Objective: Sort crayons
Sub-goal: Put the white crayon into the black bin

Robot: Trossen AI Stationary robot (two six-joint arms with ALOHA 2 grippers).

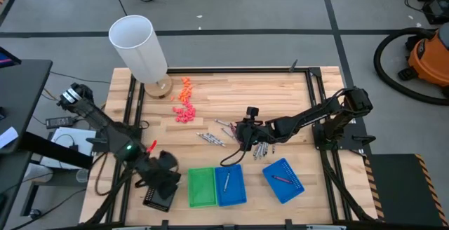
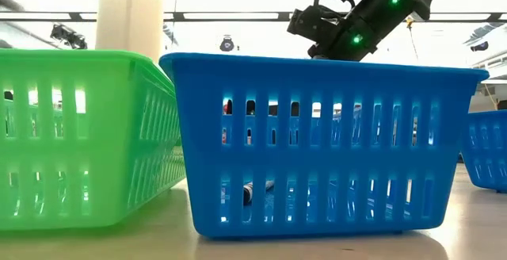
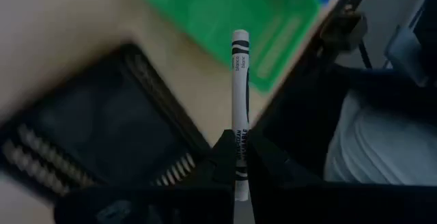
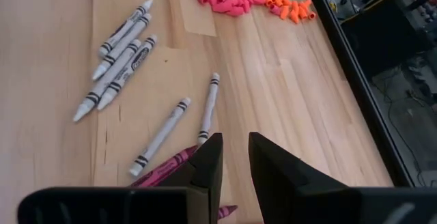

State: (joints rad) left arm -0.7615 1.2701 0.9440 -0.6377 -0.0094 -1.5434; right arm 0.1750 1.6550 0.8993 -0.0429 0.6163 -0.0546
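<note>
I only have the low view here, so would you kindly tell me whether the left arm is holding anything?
Observer: Yes, the left gripper is shut on a silver-grey crayon, near the green tray and a black tray.
Operator: Thank you. What lies inside the blue tray?
Observer: From above, one crayon lies in the blue tray beside the green one.
Operator: And the right arm?
Observer: The right gripper hovers over loose crayons on the table, jaws slightly apart, holding nothing.
</note>
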